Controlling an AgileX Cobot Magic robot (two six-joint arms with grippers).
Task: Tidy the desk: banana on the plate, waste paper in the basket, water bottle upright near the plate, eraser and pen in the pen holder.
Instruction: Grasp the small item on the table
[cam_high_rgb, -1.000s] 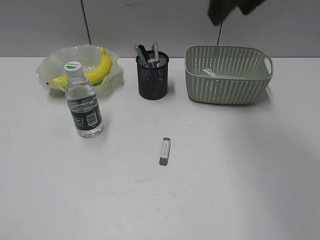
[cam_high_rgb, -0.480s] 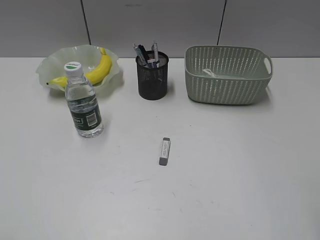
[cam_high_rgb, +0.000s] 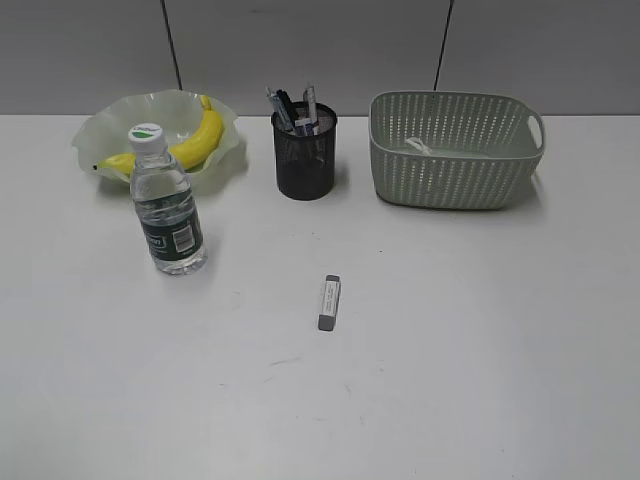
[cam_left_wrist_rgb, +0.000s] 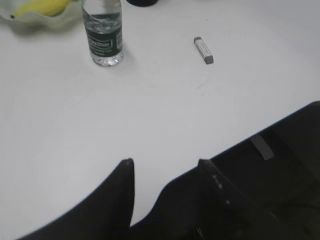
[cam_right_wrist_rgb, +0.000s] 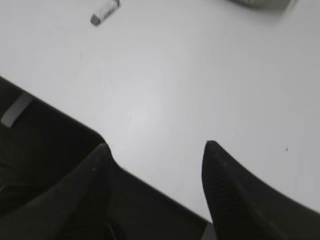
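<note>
At mid-desk (cam_high_rgb: 480, 380), the grey eraser (cam_high_rgb: 329, 302) lies alone, the one item apparently unsorted, well short of the pen holder (cam_high_rgb: 305, 155), while the left gripper (cam_left_wrist_rgb: 165, 170) and right gripper (cam_right_wrist_rgb: 156, 150), both parted and empty, hang back above the near edge.

Table state: one item loose, rest placed.
Banana (cam_high_rgb: 197, 141) lies in green ruffled plate (cam_high_rgb: 110, 125); water bottle (cam_high_rgb: 167, 205) upright just in front of plate; pens stand in black mesh pen holder (cam_high_rgb: 305, 160); white waste paper (cam_high_rgb: 420, 146) inside sage basket (cam_high_rgb: 455, 175); grey eraser (cam_high_rgb: 329, 301) flat on white table (cam_high_rgb: 480, 330), mid-front.
</note>
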